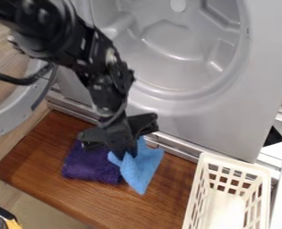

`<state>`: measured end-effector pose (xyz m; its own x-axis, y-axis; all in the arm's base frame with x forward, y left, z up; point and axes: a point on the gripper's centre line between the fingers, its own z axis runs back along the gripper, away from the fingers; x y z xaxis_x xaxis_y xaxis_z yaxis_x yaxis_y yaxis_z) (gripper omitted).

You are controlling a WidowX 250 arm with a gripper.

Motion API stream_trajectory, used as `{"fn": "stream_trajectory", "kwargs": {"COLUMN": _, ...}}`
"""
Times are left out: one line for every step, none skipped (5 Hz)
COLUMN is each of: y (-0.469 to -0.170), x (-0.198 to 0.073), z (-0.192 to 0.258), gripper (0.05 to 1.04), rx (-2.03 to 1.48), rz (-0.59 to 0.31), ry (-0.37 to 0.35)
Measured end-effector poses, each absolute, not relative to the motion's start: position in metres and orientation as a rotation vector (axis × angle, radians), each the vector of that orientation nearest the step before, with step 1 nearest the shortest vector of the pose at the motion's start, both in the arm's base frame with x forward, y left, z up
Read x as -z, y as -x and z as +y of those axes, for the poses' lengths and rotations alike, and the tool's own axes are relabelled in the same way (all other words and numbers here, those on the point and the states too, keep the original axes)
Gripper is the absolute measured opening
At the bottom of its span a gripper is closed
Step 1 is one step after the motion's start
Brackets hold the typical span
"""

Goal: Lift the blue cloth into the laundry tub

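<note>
The black gripper (125, 153) hangs over the wooden board, in front of the washer opening. Its fingers are together at the upper left part of the blue cloth (142, 169), shut on a bunched fold of it. The cloth drapes down and to the right from the fingertips, ending in a point toward the bottom; whether its lower part touches the board cannot be told. The laundry tub (167, 51) is the grey round drum behind the gripper, its opening facing the camera.
A folded purple cloth (90, 166) lies on the wooden board (44, 154), just left of the blue one. A white plastic basket (210, 190) stands at the lower right. The round washer door (8, 118) is swung out at the left, beneath the arm and a black cable.
</note>
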<state>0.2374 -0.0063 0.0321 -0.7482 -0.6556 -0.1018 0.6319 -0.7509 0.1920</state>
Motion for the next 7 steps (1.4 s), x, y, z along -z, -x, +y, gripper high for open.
{"fn": "stream_trajectory", "kwargs": {"y": -0.261, "x": -0.052, "z": -0.009, "gripper": 0.09, "rx": 2.408, "rz": -0.301, "ry": -0.268}}
{"fn": "stream_trajectory", "kwargs": {"y": -0.295, "x": -0.073, "z": -0.01, "gripper": 0.09, "rx": 2.424, "rz": -0.361, "ry": -0.346}}
{"fn": "stream_trajectory", "kwargs": {"y": -0.328, "x": -0.083, "z": -0.005, "gripper": 0.09, "rx": 2.433, "rz": -0.387, "ry": -0.387}}
{"fn": "stream_trajectory", "kwargs": {"y": -0.36, "x": -0.087, "z": -0.001, "gripper": 0.09, "rx": 2.436, "rz": -0.393, "ry": -0.421}}
{"fn": "stream_trajectory", "kwargs": {"y": -0.383, "x": -0.075, "z": 0.003, "gripper": 0.09, "rx": 2.448, "rz": -0.383, "ry": -0.389}}
{"fn": "stream_trajectory", "kwargs": {"y": -0.395, "x": -0.06, "z": 0.016, "gripper": 0.123, "rx": 2.44, "rz": -0.366, "ry": -0.347}}
{"fn": "stream_trajectory", "kwargs": {"y": -0.391, "x": -0.052, "z": 0.021, "gripper": 0.315, "rx": 2.45, "rz": -0.319, "ry": -0.321}}
